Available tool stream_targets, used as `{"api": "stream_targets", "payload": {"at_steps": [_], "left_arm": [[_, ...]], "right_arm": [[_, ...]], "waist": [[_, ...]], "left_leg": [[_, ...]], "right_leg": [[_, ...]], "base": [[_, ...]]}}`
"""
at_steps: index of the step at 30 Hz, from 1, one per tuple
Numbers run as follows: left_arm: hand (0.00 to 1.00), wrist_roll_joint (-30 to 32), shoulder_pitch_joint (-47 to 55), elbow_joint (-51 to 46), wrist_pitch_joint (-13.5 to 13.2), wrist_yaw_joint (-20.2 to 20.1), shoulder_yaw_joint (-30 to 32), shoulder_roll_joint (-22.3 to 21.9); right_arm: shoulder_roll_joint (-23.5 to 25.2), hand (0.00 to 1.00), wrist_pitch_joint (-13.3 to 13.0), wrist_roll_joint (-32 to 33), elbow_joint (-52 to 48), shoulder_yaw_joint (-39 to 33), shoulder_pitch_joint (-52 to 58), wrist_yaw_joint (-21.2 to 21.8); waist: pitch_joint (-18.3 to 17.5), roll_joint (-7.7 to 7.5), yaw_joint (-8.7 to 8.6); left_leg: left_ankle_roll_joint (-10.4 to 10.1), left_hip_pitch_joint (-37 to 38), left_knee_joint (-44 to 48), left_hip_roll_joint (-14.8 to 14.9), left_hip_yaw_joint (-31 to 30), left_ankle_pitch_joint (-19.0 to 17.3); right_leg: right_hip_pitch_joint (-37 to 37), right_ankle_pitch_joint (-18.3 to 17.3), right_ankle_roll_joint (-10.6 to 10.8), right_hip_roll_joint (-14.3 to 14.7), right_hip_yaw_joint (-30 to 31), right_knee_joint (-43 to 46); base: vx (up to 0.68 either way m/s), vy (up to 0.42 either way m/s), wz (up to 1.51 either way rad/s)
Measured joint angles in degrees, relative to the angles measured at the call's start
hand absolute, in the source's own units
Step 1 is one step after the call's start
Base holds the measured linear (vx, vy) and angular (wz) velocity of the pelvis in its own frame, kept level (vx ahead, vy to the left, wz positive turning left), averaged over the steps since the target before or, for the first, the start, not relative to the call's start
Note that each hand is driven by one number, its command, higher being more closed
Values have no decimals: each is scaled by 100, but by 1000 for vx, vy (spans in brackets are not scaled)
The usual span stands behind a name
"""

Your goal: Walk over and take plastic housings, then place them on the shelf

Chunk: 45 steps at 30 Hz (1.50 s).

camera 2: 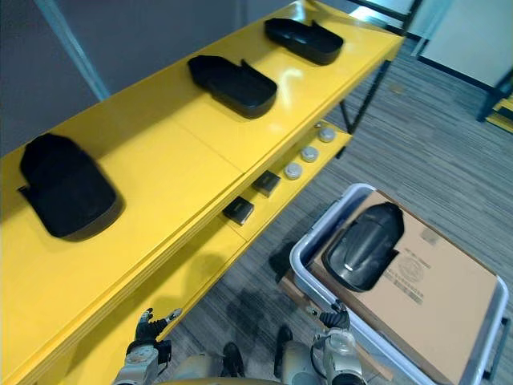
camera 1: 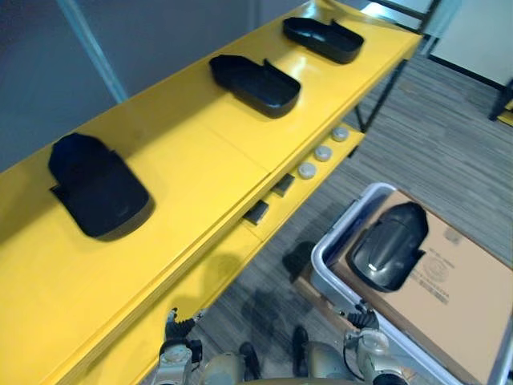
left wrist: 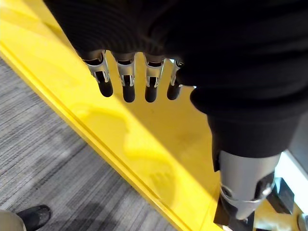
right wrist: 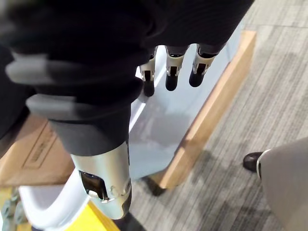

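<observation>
Left robot hand (left wrist: 127,79) hangs over near shelf (camera 1: 208,160) edge, right robot hand (right wrist: 173,72) above tote (camera 1: 330,237) wall; both empty, fingers slack. Boxed housing (camera 1: 393,245) lies dome-up on cardboard box (camera 1: 457,297) in tote, right side. Near housing (camera 1: 100,188), mid housing (camera 1: 256,83), far housing (camera 1: 323,38) already on shelf top. Prob light, stiff, glossy so slippery; grip across narrow sides w/ fingers under rim.

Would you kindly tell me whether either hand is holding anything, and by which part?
Nothing is held: the left hand hangs with relaxed fingers over the yellow shelf, the right hand likewise by the grey bin.
</observation>
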Motion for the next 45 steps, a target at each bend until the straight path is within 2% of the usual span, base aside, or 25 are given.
{"api": "stream_targets", "payload": {"at_steps": [2, 7, 9, 10, 11, 12, 14, 15, 16, 19, 22, 29, 33, 37, 39, 41, 42, 43, 44, 45], "left_arm": [[0, -57, 14, 267, 13, -3, -109, -77], [0, -181, 11, 364, 15, -28, -257, -116], [0, -182, 12, 364, 16, -30, -265, -136], [0, -228, 26, 364, 20, -33, -266, -139], [0, -233, 25, 364, 22, -36, -266, -148], [0, -275, 47, 361, 23, -36, -265, -166], [0, -338, 77, 361, 30, -39, -272, -167], [0, -371, 77, 365, 40, -47, -274, -131], [0, -398, 68, 358, 40, -59, -274, -86], [0, -445, 37, 344, 44, -102, -249, -61], [0, -444, 58, 341, 58, -134, -174, -56], [0, -443, 140, 231, 108, -112, 160, -66], [0, -439, 191, 221, 123, -86, 358, -178], [0, -431, 373, -87, 173, -51, 380, -313], [0, -424, 470, -245, 183, -14, 377, -323], [0, -416, 582, -399, 187, -10, 358, -326], [0, -416, 631, -428, 189, -10, 351, -332], [0, -416, 678, -445, 189, -11, 346, -337], [0, -416, 659, -444, 186, -15, 361, -319], [0, -415, 669, -440, 181, -13, 358, -316]], "right_arm": [[-170, 0, -2, -3, 215, -1, -129, 2], [-353, 0, -4, 1, 245, -126, 137, -52], [-433, 0, -13, 9, 298, -150, 120, -90], [-467, 0, -14, 34, 328, -166, 89, -99], [-481, 0, -12, 44, 338, -214, 89, -99], [-519, 0, -14, 67, 336, -291, 72, -116], [-517, 0, -15, 121, 339, -345, 53, -114], [-494, 0, -10, 132, 339, -357, 59, -126], [-390, 0, -10, 177, 323, -381, 81, -124], [-112, 0, -12, 343, 62, -505, 330, -118], [-84, 0, -27, 533, -179, -746, 445, -121], [-75, 0, -94, 1151, -739, -1678, 788, -342], [-71, 0, -105, 1230, -1177, -2144, 986, -517], [-63, 0, -87, 1351, -2533, -2615, 1276, -803], [-85, 0, -91, 1344, -3525, -2618, 1451, -968], [-146, 0, -103, 1337, -4461, -2572, 1520, -1044], [-220, 0, -151, 1289, -4936, -2487, 1495, -1104], [-243, 0, -184, 1228, -5249, -2426, 1483, -1113], [-210, 0, -287, 1195, -5524, -2300, 1384, -1096], [-196, 0, -357, 1162, -5559, -2247, 1304, -1098]], "waist": [[16, 144, -28], [30, 130, -37], [73, 200, -29], [107, 255, -32], [145, 215, -28], [149, 318, -19], [169, 423, -22], [175, 461, -16], [172, 454, -19], [92, 275, -17], [-32, 166, -16], [-312, 248, -30], [-455, 302, -34], [-590, 295, -55], [-631, 229, -79], [-690, 208, -161], [-737, 209, -186], [-753, 144, -182], [-671, -41, -173], [-674, -134, -165]], "left_leg": [[-121, -72, 176, 219, -247, 56], [-327, 165, 548, 602, -286, 58], [-339, 122, 807, 639, -544, 69], [-387, -25, 1134, 577, -972, 105], [-469, -114, 1163, 470, -1316, -6], [-603, -152, 892, 107, -2180, -109], [-655, -138, 414, -129, -2812, -67], [-543, -41, 170, -180, -2917, -107], [-524, 13, 135, -211, -2783, -122], [-427, 32, 86, -300, -2524, -226], [-358, 178, -79, -393, -2311, -219], [-343, 728, -433, -448, -2120, -211], [-347, 974, -535, -427, -2072, -208], [-395, 1052, -340, -436, -1997, -181], [-458, 1055, -258, -448, -2000, -142], [-474, 1056, -141, -446, -2009, -131], [-553, 1067, -57, -455, -2006, -83], [-644, 1016, 194, -462, -2006, -23], [-624, 609, 915, -515, -1983, -103], [-458, 510, 686, -584, -1990, -387]], "right_leg": [[275, 228, -137, 336, 228, -703], [491, 325, -271, 704, 618, -829], [499, 352, -316, 774, 882, -801], [500, 362, -332, 781, 1076, -767], [493, 364, -336, 764, 1176, -762], [421, 379, -339, 752, 1453, -717], [328, 362, -296, 766, 1662, -638], [206, 278, -193, 797, 1852, -446], [228, 245, -134, 742, 1903, -417], [228, 277, -36, 621, 2069, -491], [243, 318, 51, 530, 2223, -663], [649, 349, 88, 435, 2175, -923], [834, 350, 87, 423, 2144, -964], [998, 364, 68, 364, 1985, -964], [1067, 399, 99, 328, 1851, -969], [1158, 418, 69, 310, 1714, -971], [1220, 455, 14, 290, 1702, -977], [1251, 509, -16, 255, 1691, -976], [1332, 546, -50, 94, 1697, -927], [1352, 544, -49, 2, 1726, -906]], "base": [[-46, -319, -81], [-32, -143, -46], [-2, -32, -71], [3, 20, -73], [-11, 130, -90], [-27, 164, -81], [-41, 239, -83], [-32, 228, -69], [-18, 188, -54], [32, 144, -29], [120, 123, -29], [168, 40, -13], [144, 6, -7], [125, 11, -3], [141, -2, 0], [170, -6, 7], [160, -4, 8], [225, 2, 16], [163, 8, 16], [190, 25, 24]]}}
